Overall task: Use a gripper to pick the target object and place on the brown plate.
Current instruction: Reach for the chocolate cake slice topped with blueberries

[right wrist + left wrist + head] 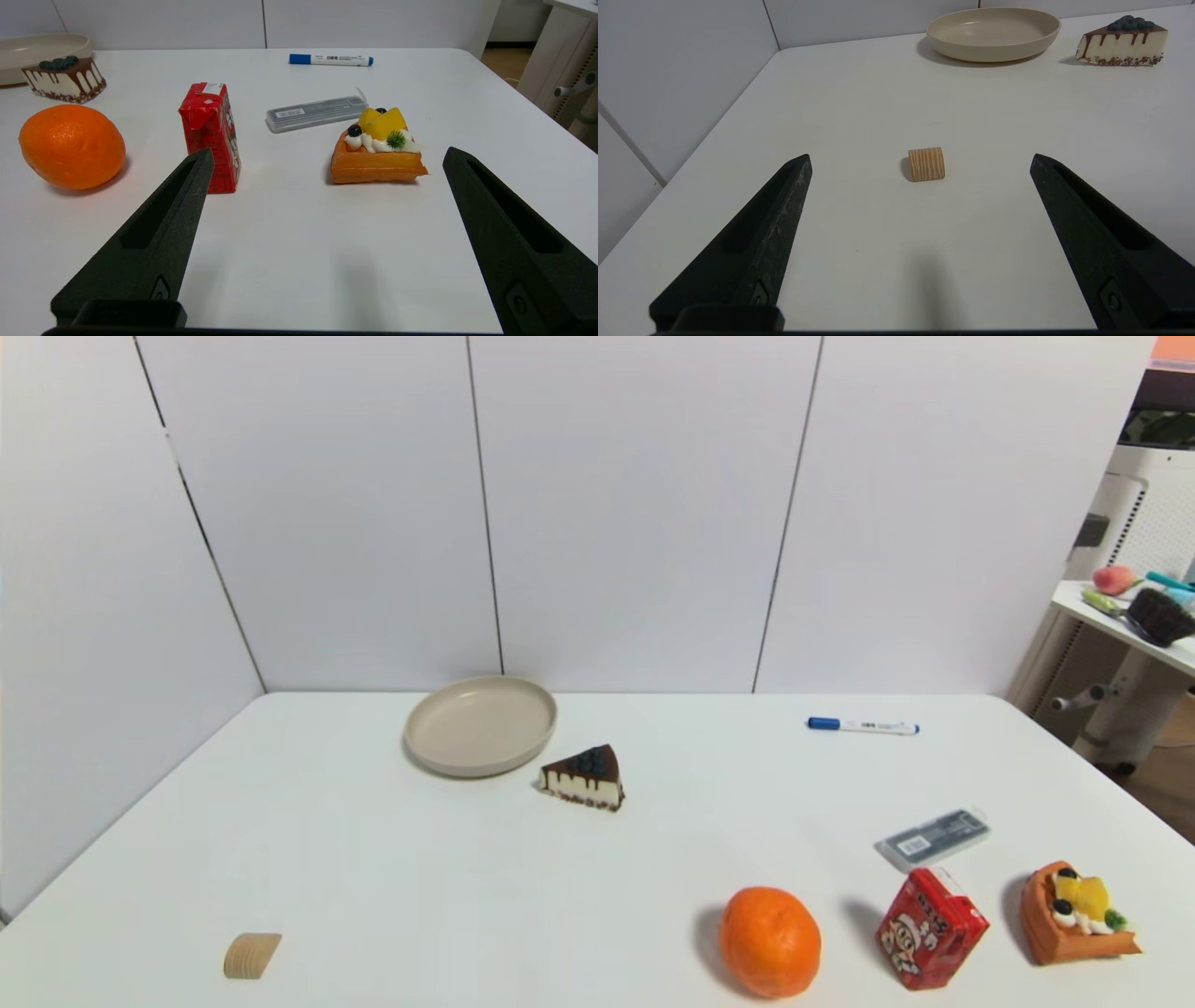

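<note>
Chocolate cake wedge (1120,41): far ahead of left tool (920,161), fingers apart; beside brown plate (993,32); right tool (327,156) likewise apart

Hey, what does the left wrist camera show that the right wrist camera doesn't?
Only the left wrist view: the small wooden block, framed by the open left hand. Only the right wrist view: the orange, red carton, fruit tart slice, grey case and marker, beyond the open right hand. Both: the chocolate cake slice beside the brown plate.
</note>
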### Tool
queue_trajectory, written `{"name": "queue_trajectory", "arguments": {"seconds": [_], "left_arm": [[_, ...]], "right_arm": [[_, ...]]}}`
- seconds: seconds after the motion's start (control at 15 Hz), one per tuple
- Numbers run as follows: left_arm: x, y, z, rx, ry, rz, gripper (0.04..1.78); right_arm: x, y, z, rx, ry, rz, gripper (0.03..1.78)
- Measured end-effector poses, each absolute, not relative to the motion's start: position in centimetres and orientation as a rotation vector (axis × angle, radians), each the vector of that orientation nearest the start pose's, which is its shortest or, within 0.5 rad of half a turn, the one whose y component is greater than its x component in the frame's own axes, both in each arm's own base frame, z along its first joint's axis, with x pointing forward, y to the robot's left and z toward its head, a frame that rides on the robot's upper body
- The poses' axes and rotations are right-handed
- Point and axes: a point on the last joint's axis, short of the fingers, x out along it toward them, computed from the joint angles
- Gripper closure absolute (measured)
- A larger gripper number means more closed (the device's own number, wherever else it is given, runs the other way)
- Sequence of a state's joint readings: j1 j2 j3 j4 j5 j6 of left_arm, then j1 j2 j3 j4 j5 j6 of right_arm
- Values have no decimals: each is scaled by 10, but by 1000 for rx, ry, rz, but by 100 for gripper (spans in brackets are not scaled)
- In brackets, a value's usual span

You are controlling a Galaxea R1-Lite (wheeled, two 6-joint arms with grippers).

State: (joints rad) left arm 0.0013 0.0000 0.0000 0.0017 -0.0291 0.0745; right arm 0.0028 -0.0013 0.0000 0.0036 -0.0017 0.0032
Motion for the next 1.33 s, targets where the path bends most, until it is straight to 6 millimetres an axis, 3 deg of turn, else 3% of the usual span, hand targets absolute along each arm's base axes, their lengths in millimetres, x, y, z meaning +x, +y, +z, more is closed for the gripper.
{"name": "queue_trajectory", "arguments": {"seconds": [0.73, 1.0, 1.2, 1.33], "left_arm": [[-20, 0, 82, -4, 26, 2, 13], [2, 0, 133, 43, 103, -17, 13], [44, -3, 195, 147, 152, -83, 13], [87, -12, 231, 261, 183, -159, 13]], "right_arm": [[-23, 0, 75, 3, 2, 1, 12], [-23, 0, 75, 3, 2, 1, 12], [-23, 0, 75, 3, 2, 1, 12], [-23, 0, 75, 3, 2, 1, 12]]}}
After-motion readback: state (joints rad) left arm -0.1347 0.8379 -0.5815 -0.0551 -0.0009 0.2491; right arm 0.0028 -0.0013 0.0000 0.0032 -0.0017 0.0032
